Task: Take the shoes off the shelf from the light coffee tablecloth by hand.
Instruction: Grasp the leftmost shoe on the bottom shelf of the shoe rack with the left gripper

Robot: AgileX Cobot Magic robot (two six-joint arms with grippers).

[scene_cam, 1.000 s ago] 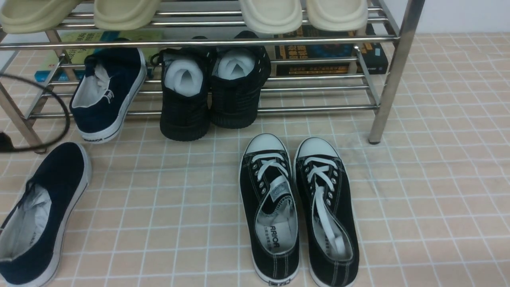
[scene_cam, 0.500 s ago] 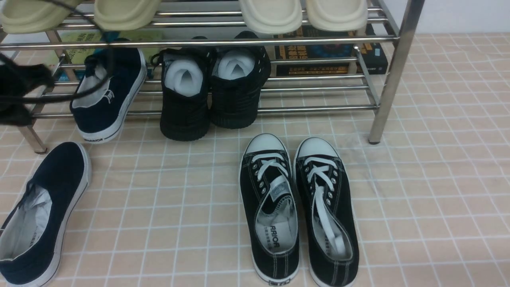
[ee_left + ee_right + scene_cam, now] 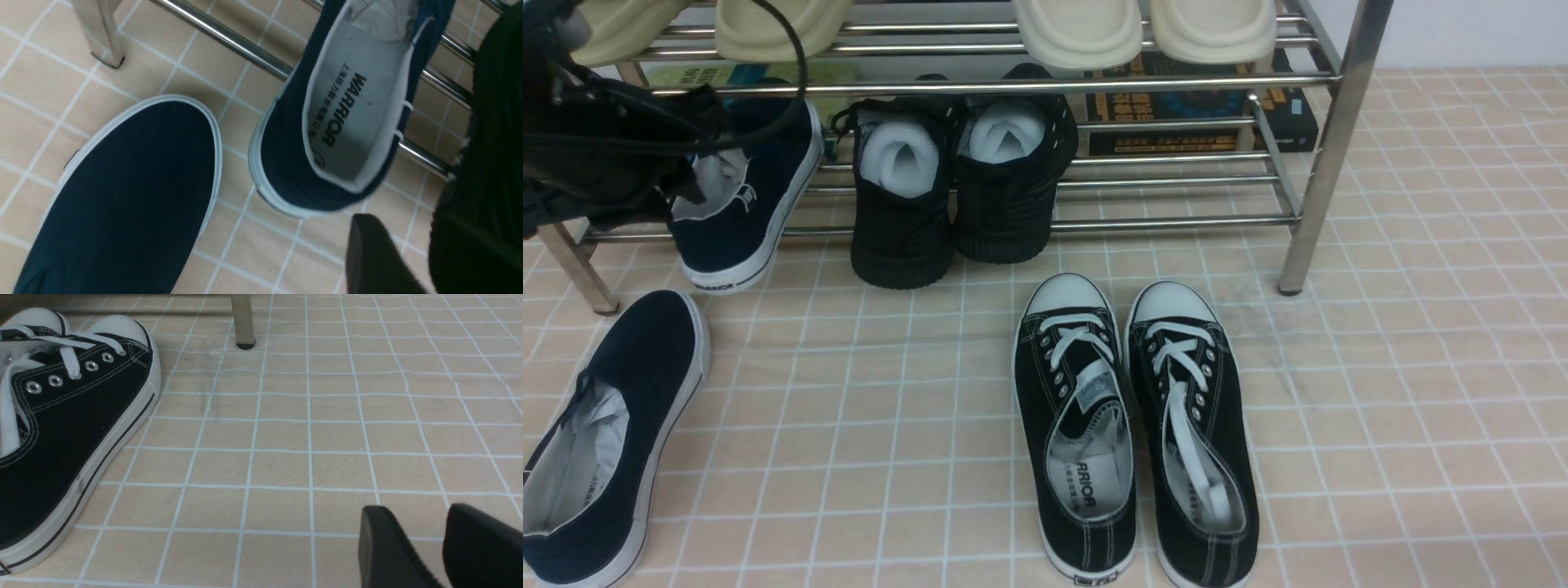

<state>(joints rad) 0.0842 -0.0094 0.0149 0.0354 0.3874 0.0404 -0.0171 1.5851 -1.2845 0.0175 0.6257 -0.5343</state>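
The left gripper [image 3: 645,155] is a dark blur at the shelf's [image 3: 1176,82] left end in the front view, covering part of the lower tier and the navy shoe's [image 3: 743,204] mouth. Its wrist view shows only 1 finger [image 3: 374,257] clearly, but the jaws are partly open. That finger sits just off the shoe's heel and looks to be touching nothing. The right gripper [image 3: 412,512] shows only in its own wrist view, both fingers cut off by the frame edge, parted over bare cloth [image 3: 1421,367] and holding nothing.

The navy shoe rests on the shelf's lower tier, tilted, with its heel overhanging the front bar. The other navy shoe [image 3: 605,441] lies on the cloth below it, cut off at the frame's corner.

The top tier holds 4 cream slippers [image 3: 1078,33], cropped by the upper edge. The lower tier also holds 2 black knit shoes [image 3: 956,188], each stuffed with white foam [image 3: 903,159]. Crumpled white paper [image 3: 388,16] fills the navy shoe's toe. Books [image 3: 1201,106] show through the bars, their titles unreadable. 2 black lace-ups [image 3: 1135,433] stand side by side on the cloth in front of the shelf.
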